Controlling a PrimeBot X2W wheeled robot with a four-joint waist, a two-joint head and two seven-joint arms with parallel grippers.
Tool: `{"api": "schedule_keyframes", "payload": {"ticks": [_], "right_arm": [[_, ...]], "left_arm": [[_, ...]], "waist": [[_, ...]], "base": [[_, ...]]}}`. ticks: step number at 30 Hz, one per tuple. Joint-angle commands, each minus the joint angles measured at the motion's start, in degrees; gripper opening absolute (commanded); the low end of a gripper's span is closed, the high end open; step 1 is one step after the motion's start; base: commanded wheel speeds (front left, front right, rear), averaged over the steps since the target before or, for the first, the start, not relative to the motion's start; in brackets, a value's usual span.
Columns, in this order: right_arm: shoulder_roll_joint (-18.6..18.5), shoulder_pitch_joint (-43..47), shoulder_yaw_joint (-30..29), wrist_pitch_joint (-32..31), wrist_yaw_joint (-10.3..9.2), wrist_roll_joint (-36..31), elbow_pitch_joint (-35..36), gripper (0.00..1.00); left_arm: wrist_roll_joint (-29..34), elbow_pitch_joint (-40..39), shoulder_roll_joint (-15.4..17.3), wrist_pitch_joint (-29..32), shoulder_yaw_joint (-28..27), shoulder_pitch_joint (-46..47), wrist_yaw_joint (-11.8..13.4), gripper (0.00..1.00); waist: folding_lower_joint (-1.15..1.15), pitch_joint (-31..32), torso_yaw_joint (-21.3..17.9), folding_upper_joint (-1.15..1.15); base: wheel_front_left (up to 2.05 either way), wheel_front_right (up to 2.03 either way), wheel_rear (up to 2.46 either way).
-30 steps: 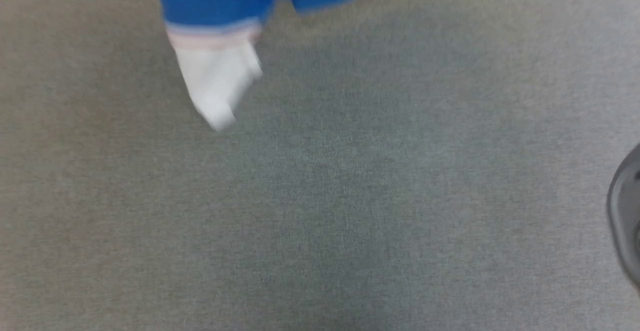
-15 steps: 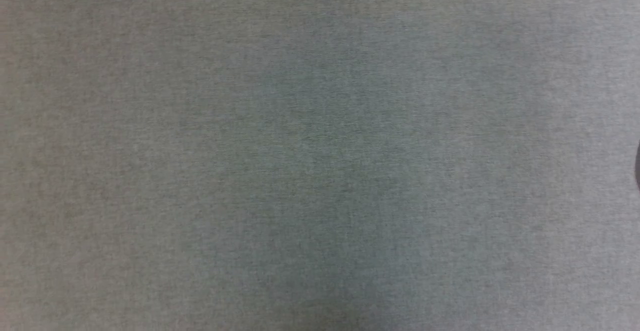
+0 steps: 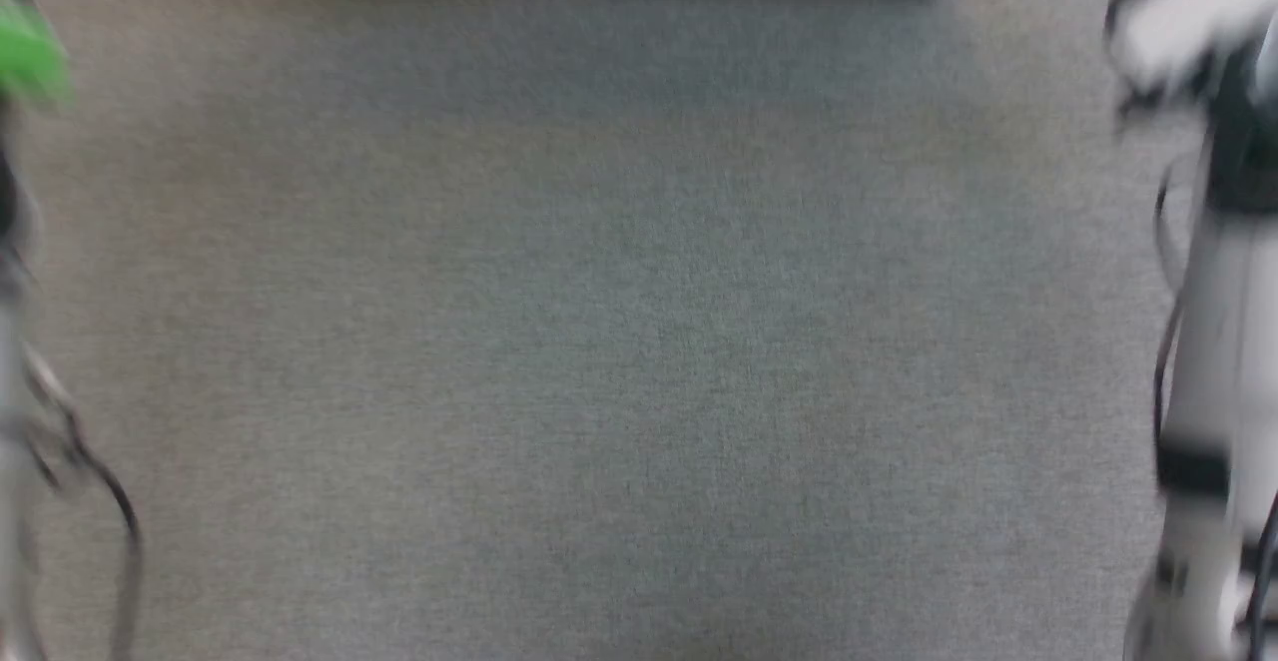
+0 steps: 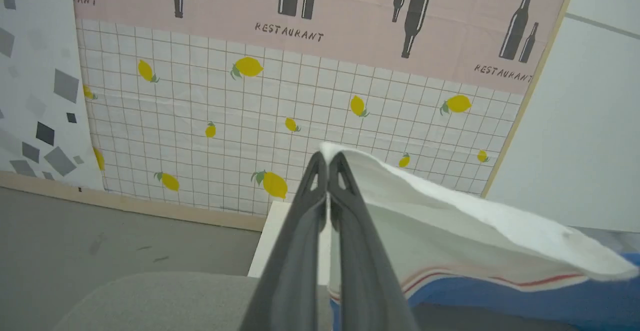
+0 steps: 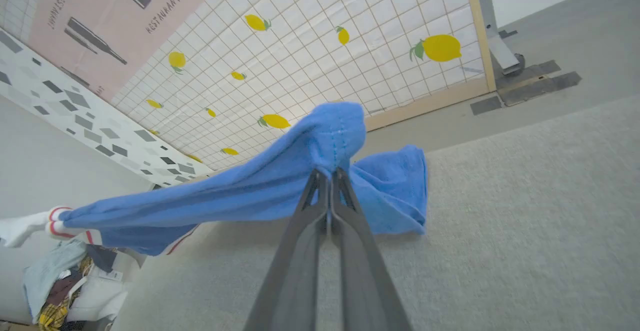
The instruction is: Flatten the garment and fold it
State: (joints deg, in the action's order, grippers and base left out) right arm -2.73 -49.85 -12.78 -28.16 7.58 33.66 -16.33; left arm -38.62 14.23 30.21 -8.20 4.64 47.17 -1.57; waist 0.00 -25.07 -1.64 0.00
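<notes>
Our left gripper (image 4: 327,162) is pinched tight on the edge of the white sleeve (image 4: 450,221) of a royal-blue jersey T-shirt (image 5: 240,198). Our right gripper (image 5: 329,175) is clamped on a bunched, stitched blue edge. The shirt hangs stretched in the air between the two arms, above a grey fabric-covered surface (image 3: 639,341). In the blurred head view, two scraps of blue show at the top edge. A lemon-patterned wall panel (image 4: 225,121) stands behind. We judge the step in hand to be spreading the shirt flat. To do it well, we should hold the cloth taut and lower both grippers evenly so the hanging edge lands first, then draw back and let go without slack or twists
</notes>
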Motion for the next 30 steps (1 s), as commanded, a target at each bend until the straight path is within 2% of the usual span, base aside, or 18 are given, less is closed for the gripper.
{"api": "schedule_keyframes", "payload": {"ticks": [1, 4, 8, 13, 17, 24, 28, 30], "right_arm": [[-0.1, 4.3, 0.1, 0.3, -0.09, 1.2, 1.9, 0.00], [-0.1, 16.5, 0.5, 1.1, -0.09, 2.8, 6.5, 0.00], [-0.1, 28.3, -0.4, 4.0, -0.09, 4.1, 9.4, 0.00], [-0.1, 40.3, -1.2, 4.6, -0.09, 1.3, 12.1, 0.00], [-0.1, 49.0, -1.4, 1.5, -0.09, -0.8, 15.7, 0.00], [-0.1, 60.7, -2.7, -10.5, -0.09, -6.8, 23.5, 0.00], [-0.1, 63.9, -3.4, -17.0, -0.09, -7.6, 27.1, 0.00], [-0.1, 63.6, -4.6, -16.8, -0.09, -7.4, 29.1, 0.00]], "left_arm": [[-1.7, -1.1, -1.0, -1.0, -0.9, -4.8, 0.8, 0.00], [-3.3, -4.8, -3.5, -2.9, -2.3, -18.8, 2.9, 0.00], [-4.3, -7.3, -6.5, -4.0, -3.4, -34.0, 6.4, 0.00], [-4.4, -8.7, -8.5, -1.5, -1.9, -47.0, 9.8, 0.00], [-5.5, -10.5, -8.8, 3.9, -0.7, -54.6, 12.7, 0.00], [-9.4, -16.8, -7.0, 19.2, -0.4, -66.1, 21.4, 0.00], [-11.4, -22.5, -6.2, 23.4, -1.1, -69.3, 23.5, 0.00], [-12.2, -26.0, -6.7, 22.2, -2.5, -69.0, 23.4, 0.00]], "waist": [[0.00, 4.6, 1.0, 0.00], [0.00, 7.7, 1.1, 0.00], [0.00, 11.1, 1.4, 0.00], [0.00, 14.1, 2.6, 0.00], [0.00, 15.8, 3.3, 0.00], [0.00, 16.8, 3.0, 0.00], [0.00, 16.8, 2.4, 0.00], [0.00, 16.6, 2.3, 0.00]], "base": [[0.00, 0.00, 0.00], [0.00, 0.00, 0.00], [0.00, 0.00, 0.00], [0.00, 0.00, 0.00], [0.00, 0.00, 0.00], [0.00, 0.00, 0.00], [0.00, 0.00, 0.00], [0.00, 0.00, 0.00]]}}
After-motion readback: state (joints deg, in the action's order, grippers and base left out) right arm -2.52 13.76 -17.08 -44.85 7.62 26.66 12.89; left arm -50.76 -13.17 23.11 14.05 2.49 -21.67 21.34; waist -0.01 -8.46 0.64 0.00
